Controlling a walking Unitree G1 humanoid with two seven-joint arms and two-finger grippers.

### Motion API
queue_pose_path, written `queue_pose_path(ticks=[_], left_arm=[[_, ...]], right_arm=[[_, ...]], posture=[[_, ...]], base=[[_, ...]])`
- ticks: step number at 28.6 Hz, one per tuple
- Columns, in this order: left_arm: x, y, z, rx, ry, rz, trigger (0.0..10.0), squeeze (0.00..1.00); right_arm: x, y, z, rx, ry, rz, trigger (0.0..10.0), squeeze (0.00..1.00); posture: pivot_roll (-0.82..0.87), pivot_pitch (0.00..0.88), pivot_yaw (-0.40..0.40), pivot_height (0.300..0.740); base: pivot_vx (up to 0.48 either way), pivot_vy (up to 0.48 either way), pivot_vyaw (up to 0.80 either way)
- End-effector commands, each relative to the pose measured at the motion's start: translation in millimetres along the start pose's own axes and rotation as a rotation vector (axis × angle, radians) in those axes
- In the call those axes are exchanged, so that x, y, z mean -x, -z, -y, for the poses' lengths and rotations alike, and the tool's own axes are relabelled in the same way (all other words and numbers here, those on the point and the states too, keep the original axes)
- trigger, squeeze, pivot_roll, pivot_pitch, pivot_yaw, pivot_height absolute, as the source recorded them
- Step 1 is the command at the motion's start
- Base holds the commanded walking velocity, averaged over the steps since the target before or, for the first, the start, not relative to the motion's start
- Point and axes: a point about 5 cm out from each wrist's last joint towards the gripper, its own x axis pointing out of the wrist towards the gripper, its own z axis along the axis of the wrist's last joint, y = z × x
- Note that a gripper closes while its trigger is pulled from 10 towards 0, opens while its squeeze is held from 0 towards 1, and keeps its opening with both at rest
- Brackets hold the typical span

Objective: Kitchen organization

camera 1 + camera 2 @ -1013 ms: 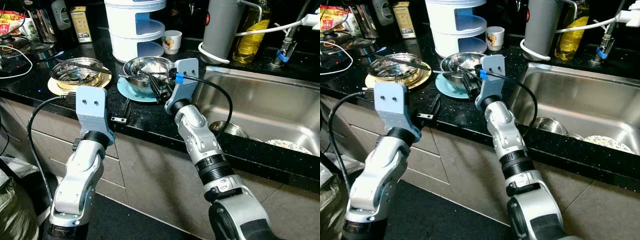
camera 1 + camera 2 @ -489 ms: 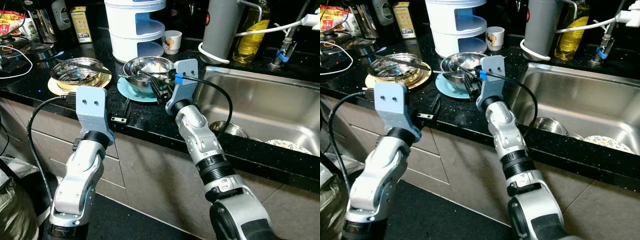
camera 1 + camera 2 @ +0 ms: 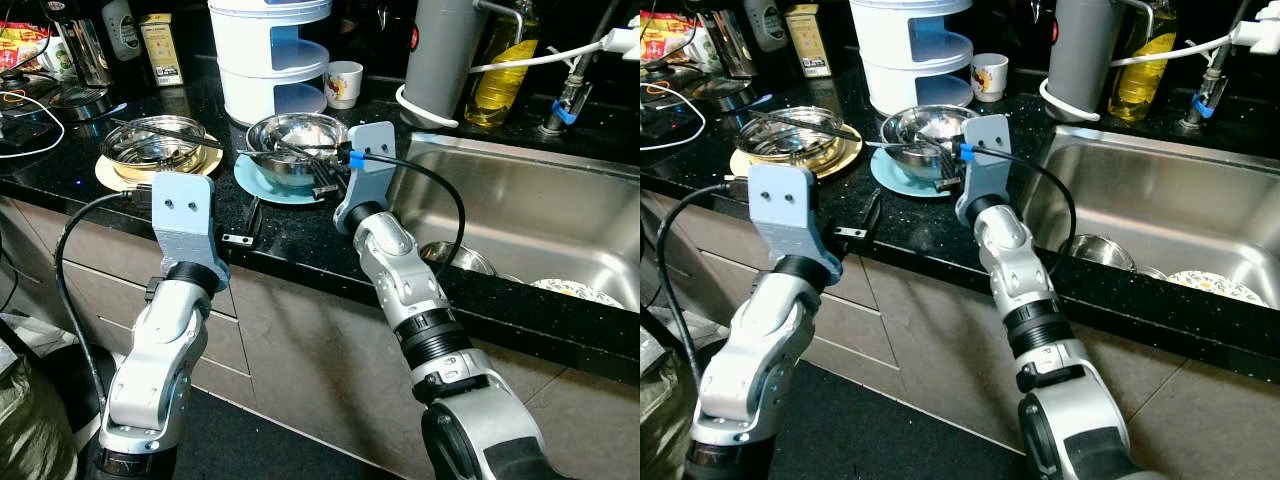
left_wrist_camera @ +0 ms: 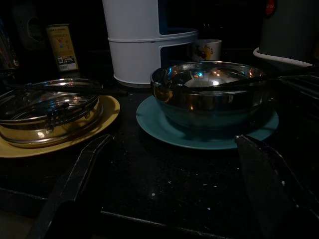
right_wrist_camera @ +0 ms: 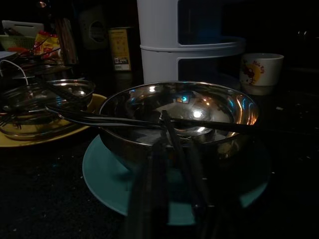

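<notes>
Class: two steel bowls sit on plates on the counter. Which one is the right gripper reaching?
The steel bowl on the teal plate, nearer the sink, where the right gripper sits at its rim; the other bowl rests on a yellow plate.

Steel bowl [image 3: 296, 140] on teal plate [image 3: 262, 180] (black counter [image 3: 290, 225])

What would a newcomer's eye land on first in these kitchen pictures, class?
Most likely the right gripper, its black fingers reaching to the steel bowl on the teal plate in the middle of the black counter. Next, a second steel bowl on a yellow plate to the left, and the steel sink to the right.
</notes>
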Motion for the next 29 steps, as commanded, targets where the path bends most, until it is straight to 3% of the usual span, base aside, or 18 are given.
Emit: queue_pose_path(ticks=[1,9,15,23,25,29], left_arm=[[-0.4,-0.2,-0.6,0.005,-0.009,0.002,10.0,0.0],[-1.7,-0.6,0.6,0.005,-0.003,0.005,10.0,0.0],[-4.5,-4.5,0.9,0.004,0.001,0.022,10.0,0.0],[-7.4,-8.6,0.0,0.001,-0.002,0.039,10.0,0.0],[-8.1,-10.2,-0.2,0.001,-0.002,0.045,10.0,0.0],[-9.8,-12.6,-0.7,0.0,-0.002,0.054,10.0,0.0]], right_arm=[[-1.8,0.4,-0.4,0.012,-0.002,-0.018,0.0,0.0],[-1.7,-3.5,0.5,-0.016,-0.006,0.006,0.0,0.0],[0.0,-20.0,0.9,-0.194,-0.046,0.113,0.0,0.0],[2.9,-42.5,29.1,-0.424,0.007,0.237,0.0,0.0],[5.5,-43.9,40.3,-0.525,0.029,0.25,1.2,0.0],[8.0,-43.2,45.9,-0.571,0.03,0.253,1.5,0.0]], posture=[[0.07,0.0,-0.011,0.74],[0.07,0.0,-0.009,0.74],[0.07,0.0,-0.008,0.74],[0.07,0.0,0.0,0.74],[0.07,0.0,0.002,0.74],[0.06,0.0,0.007,0.74]], base=[[0.0,0.0,0.0],[0.0,0.0,0.0],[0.0,0.0,0.0],[0.0,0.0,0.0],[0.0,0.0,0.0],[0.0,0.0,-0.2]])
